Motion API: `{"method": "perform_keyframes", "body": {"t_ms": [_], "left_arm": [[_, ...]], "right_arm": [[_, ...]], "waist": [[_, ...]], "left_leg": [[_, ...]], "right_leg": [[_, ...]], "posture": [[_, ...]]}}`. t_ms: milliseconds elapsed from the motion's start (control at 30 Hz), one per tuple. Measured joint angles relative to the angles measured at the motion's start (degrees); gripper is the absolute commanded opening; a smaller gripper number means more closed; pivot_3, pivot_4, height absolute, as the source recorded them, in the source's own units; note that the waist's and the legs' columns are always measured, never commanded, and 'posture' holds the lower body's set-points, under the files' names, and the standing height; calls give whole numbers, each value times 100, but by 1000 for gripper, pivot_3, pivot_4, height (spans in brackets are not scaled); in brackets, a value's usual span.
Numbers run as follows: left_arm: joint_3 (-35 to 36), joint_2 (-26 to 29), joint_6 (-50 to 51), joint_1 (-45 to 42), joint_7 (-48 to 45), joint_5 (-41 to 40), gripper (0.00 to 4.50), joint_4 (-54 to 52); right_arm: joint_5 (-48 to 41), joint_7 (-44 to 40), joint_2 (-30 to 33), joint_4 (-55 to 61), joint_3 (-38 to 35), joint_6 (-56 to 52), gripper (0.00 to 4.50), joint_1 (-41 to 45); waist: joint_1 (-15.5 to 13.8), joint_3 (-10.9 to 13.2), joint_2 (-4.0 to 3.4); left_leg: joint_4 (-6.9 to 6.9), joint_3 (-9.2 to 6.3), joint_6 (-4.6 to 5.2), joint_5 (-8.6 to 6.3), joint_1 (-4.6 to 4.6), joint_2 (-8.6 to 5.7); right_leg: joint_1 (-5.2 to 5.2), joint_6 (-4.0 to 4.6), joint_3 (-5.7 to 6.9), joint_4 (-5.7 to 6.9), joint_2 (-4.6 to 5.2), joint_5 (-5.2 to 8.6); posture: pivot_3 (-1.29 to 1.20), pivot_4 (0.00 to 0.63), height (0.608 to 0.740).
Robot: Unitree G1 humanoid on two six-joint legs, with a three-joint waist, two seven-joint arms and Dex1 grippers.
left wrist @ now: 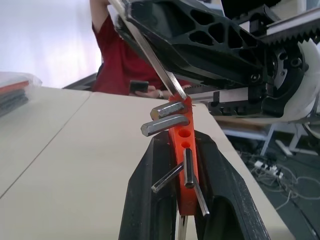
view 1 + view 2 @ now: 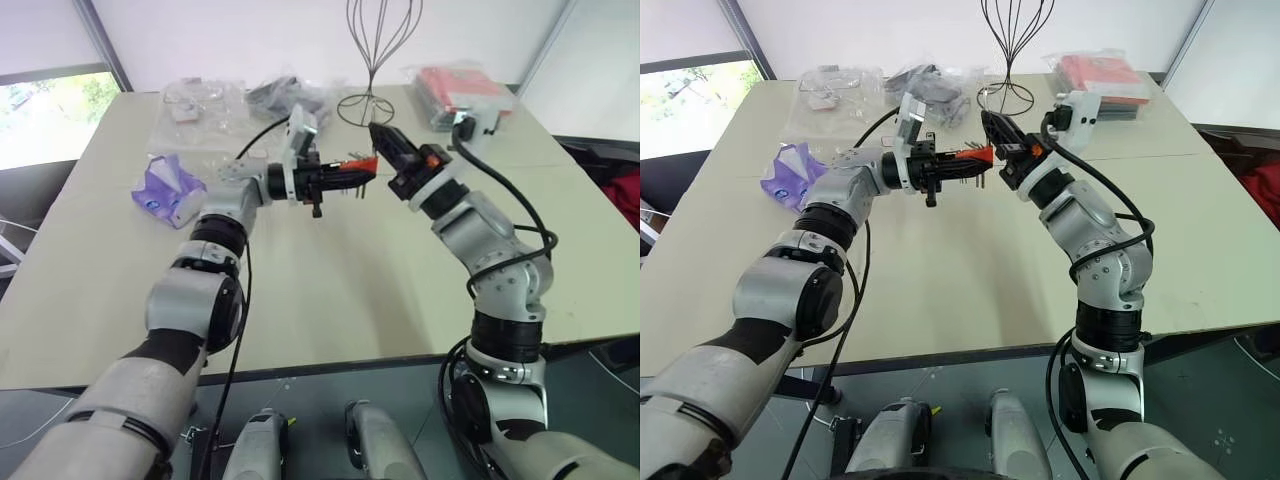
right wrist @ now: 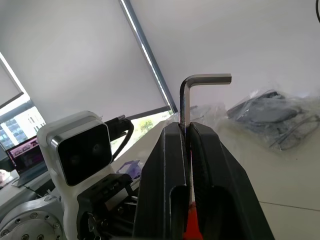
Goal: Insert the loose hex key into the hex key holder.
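Above the table (image 2: 330, 290), loose hex key (image 3: 189, 100) meets hex key holder (image 1: 184, 150).

Silver-grey jointed arms with black bands, black cables looping alongside, each ending in a black two-fingered claw: left claw (image 2: 345, 176), right claw (image 2: 380, 135).

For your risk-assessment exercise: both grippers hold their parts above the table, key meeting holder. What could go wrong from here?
1. The loose hex key is pinched only along its thin shaft by the right gripper; it might twist or slip under pushing force.
2. In the left wrist view its tip meets the hex key holder at a slant, so it could miss the hole or jam.
3. Side load may lever the holder out of the left gripper, dropping it onto the table.
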State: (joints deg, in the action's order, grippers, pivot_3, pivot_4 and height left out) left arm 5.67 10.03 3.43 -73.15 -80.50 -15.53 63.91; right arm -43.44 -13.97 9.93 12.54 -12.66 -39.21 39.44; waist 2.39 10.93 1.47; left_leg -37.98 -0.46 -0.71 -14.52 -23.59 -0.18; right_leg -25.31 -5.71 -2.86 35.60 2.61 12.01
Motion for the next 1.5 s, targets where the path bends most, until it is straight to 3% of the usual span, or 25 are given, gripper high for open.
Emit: {"method": "perform_keyframes", "body": {"t_ms": [767,1100,1500], "left_arm": [[83,-4,213,-8,65,-50,0,0],[-40,58,-164,-5,-23,174,0,1],[-44,56,-291,4,-97,256,0,1]], "right_arm": [[70,-416,472,99,190,236,60,-127],[245,-850,912,211,438,206,60,-236],[296,-970,973,198,465,132,60,-246]], "waist": [[-3,0,0],[-1,0,0],[-4,0,0]], "left_leg": [[-3,0,0,0,2,-2],[-6,1,0,0,8,-7],[-11,1,0,0,9,-7]], "right_leg": [[0,0,0,9,0,0],[0,1,-2,22,-1,0],[0,1,-3,29,-1,0]], "posture": [[0,150,740],[0,150,740],[0,150,740]]}}
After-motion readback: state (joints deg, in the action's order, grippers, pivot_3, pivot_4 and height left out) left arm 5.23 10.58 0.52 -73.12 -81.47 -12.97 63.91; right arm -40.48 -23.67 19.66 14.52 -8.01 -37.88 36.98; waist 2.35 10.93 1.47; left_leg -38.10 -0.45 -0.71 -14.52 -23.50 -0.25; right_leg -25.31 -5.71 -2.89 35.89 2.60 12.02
